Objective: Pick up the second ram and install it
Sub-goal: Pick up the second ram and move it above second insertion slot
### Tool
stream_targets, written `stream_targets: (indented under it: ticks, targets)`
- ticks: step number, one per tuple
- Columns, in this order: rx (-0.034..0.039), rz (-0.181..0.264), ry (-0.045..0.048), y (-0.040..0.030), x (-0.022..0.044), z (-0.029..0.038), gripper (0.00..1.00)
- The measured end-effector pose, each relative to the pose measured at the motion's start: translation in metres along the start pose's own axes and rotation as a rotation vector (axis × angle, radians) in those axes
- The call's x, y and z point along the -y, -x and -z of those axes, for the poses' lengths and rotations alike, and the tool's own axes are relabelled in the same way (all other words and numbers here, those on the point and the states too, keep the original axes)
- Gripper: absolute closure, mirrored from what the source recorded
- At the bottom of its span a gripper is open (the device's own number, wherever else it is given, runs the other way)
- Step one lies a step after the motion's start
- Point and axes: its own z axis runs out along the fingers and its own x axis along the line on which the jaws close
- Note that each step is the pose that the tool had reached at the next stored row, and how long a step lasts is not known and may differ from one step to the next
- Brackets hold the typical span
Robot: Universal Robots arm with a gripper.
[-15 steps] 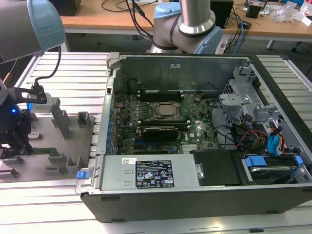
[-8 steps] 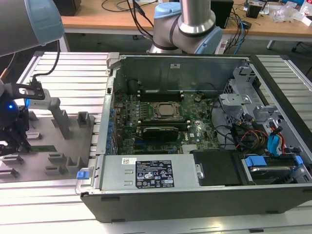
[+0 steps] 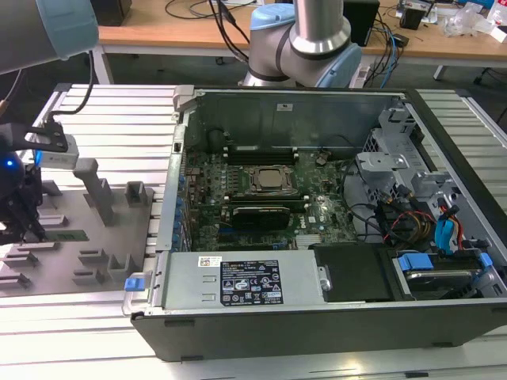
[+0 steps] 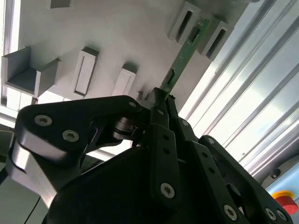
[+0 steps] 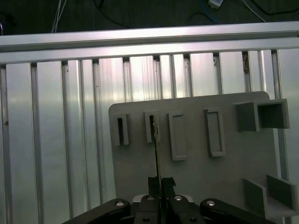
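Your gripper point(image 4: 161, 95) is pinching the second ram point(image 4: 182, 56). In the second wrist view you can see its dark fingers point(image 4: 158, 121) pressed together on one end of the thin green stick, which runs out from the fingertips across the gray fixture point(image 4: 117, 42). The stick's far end appears between two of the fixture's raised slot blocks point(image 4: 184, 23). That end does not touch the plate but hangs well above it. In the first wrist view you look along the stick edge-on. There the second ram point(image 5: 156, 149) shows as a thin dark line leading from the gripper point(image 5: 159, 183) to one block in the row, with other slot blocks on either side. In the exterior view the gripper point(image 3: 30, 228) is at the far left of the exterior view, low over the fixture point(image 3: 103, 237). The second ram point(image 3: 70, 235) lies roughly level beside it, pointing toward the open computer case point(image 3: 317, 317). The case lies on its side on the ribbed aluminium worktop point(image 3: 95, 348), just beside the fixture. Its motherboard point(image 3: 317, 214) faces up, with the square silver processor point(image 3: 269, 180) near the middle. The second ram is well apart from the motherboard, over the fixture at the gripper.
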Motion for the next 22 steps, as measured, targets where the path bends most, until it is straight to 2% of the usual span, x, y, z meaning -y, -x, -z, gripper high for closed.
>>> stream_targets:
  ticks: [22]
  targets:
    - [0.0, 0.0, -0.0001, 0.0005, -0.0016, 0.036, 0.86]
